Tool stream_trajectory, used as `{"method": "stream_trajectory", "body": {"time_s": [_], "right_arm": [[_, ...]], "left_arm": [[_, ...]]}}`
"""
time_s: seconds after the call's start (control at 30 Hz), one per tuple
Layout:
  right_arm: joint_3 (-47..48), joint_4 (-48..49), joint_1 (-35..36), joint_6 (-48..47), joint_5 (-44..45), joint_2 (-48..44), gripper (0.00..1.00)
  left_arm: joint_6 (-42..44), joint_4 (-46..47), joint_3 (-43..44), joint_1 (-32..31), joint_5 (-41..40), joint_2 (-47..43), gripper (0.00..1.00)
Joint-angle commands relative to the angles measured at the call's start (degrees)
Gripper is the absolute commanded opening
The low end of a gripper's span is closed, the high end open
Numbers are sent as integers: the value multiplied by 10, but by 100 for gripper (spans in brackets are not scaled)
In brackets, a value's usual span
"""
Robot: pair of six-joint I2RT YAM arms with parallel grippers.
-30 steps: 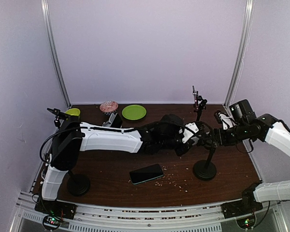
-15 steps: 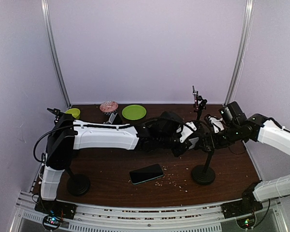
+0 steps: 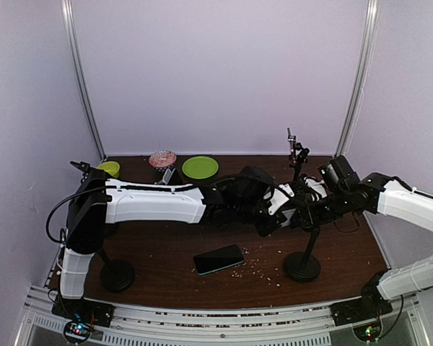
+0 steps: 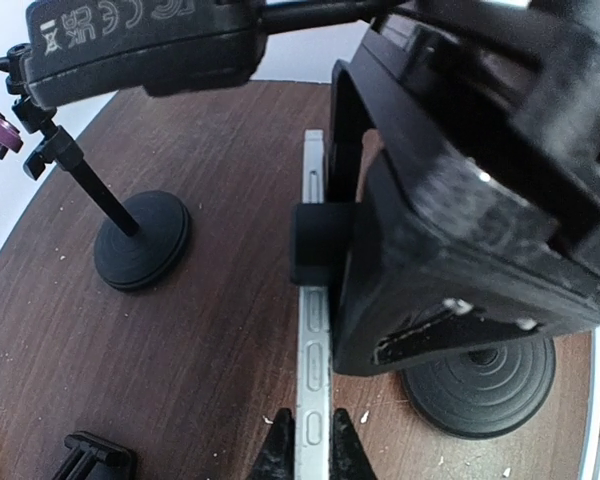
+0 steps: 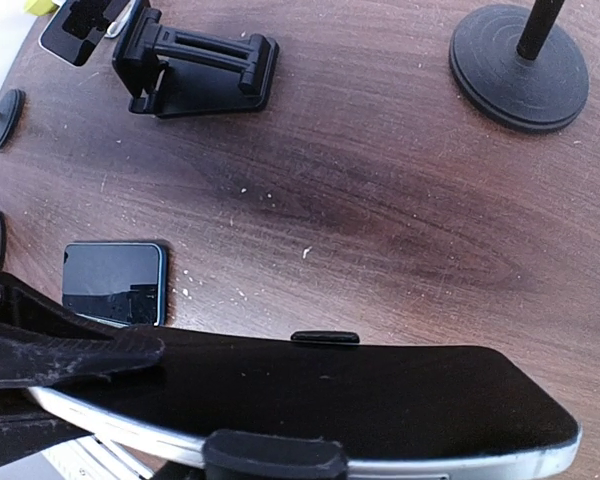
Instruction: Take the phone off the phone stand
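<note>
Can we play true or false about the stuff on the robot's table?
A green plate sits at the back of the table. True.
A spare phone lies flat on the table. True.
The pink bowl sits on the green plate. False: it stands beside the plate.
The stand's phone is already out of its clamp. False: the clamp grips it.
The left hand is far from that phone. False: its fingertips pinch the phone's edge.
</note>
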Motion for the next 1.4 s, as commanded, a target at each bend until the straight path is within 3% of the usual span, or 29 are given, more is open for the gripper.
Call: {"method": "stream_trajectory", "body": {"time_s": [0.0, 0.17, 0.53, 0.77, 1.37], "right_arm": [[-8, 25, 3, 4, 21, 4, 47], [-17, 33, 4, 12, 23, 6, 41], [-6, 4, 11, 41, 31, -20, 13], [17, -25, 12, 48, 55, -37, 0], [46, -43, 12, 47, 81, -41, 0]], "left_arm": [[-14, 68, 8, -14, 39, -57, 0], [-11, 64, 7, -20, 38, -59, 0], [-11, 73, -8, -25, 26, -72, 0], [-11, 77, -33, -26, 23, -99, 0], [-8, 102, -117, -26, -1, -155, 0]]}}
